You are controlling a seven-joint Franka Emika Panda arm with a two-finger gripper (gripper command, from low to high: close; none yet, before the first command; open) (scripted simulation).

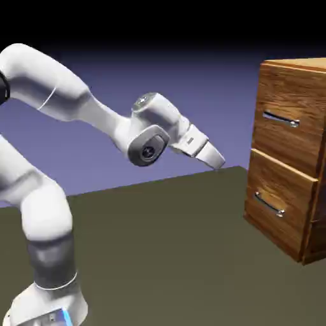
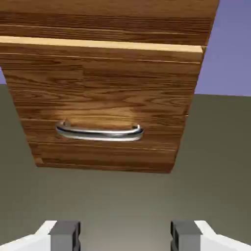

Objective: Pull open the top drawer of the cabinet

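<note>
Approach is the step in hand: fingers [image 2: 66, 234] of the gripper [image 1: 218, 160] stand spread and empty, well short of the cabinet [image 1: 290, 159], whose top drawer [image 1: 283, 118] sits shut, so the next move calls for reaching its silver handle [image 1: 281, 118].

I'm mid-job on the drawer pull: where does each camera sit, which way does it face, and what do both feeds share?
Exterior view: fixed beside the robot, looking across the table; the white arm rises lower left, reaching right toward the cabinet, gripper short of the top drawer.
Hand view: on the hand, looking along the open gripper at a drawer front; only the grey fingertips show.
Shared: cabinet, table, backdrop.
</note>
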